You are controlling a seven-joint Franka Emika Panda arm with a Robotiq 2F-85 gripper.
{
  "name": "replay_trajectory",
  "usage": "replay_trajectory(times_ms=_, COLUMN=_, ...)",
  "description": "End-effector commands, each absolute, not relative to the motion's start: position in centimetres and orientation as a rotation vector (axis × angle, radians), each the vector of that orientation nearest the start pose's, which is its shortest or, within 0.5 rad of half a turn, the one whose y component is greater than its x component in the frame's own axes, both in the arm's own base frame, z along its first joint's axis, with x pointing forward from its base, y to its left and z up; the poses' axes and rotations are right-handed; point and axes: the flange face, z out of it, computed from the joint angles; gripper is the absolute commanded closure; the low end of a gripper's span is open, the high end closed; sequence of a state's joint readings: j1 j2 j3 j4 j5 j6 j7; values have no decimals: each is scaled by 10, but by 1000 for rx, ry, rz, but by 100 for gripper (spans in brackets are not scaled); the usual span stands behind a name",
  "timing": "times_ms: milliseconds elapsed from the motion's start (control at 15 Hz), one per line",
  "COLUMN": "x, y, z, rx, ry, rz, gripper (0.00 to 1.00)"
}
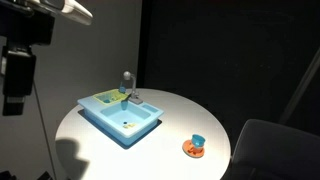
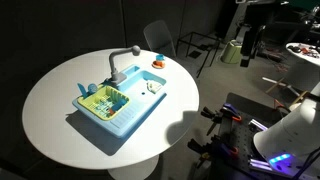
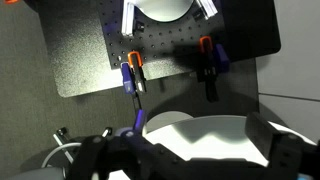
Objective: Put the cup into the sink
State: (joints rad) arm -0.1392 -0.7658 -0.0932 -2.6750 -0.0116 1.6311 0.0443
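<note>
The tiny light-blue cup (image 1: 197,141) stands on a flat orange saucer (image 1: 192,150) near the edge of the round white table (image 1: 180,115). It also shows in an exterior view (image 2: 157,59) at the table's far edge. The light-blue sink (image 1: 122,115) with its grey faucet (image 1: 126,82) sits mid-table, and shows in both exterior views (image 2: 125,105). My gripper (image 3: 195,150) is open and empty, held high and off to the side of the table (image 1: 15,75). The wrist view shows only the table edge (image 3: 200,130), not the cup or the sink.
A green rack (image 2: 103,100) lies on the sink's drainboard. A grey chair (image 1: 272,142) stands by the table. Stands and equipment (image 2: 285,135) crowd the floor. A black plate with orange and blue clamps (image 3: 170,45) lies below.
</note>
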Motion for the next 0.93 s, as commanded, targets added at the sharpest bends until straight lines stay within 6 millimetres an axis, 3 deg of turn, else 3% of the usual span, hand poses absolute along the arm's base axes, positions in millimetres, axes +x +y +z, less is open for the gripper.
replay_trajectory(times_ms=0, x=278, y=-67, z=441, rx=-3016, ry=362, rz=422, gripper=0)
replay_trajectory(times_ms=400, x=293, y=-82, z=452, rx=-3034, ry=345, rz=355, gripper=0)
replay_trajectory(times_ms=867, x=326, y=-121, z=472, rx=-3065, ry=347, rz=182, gripper=0)
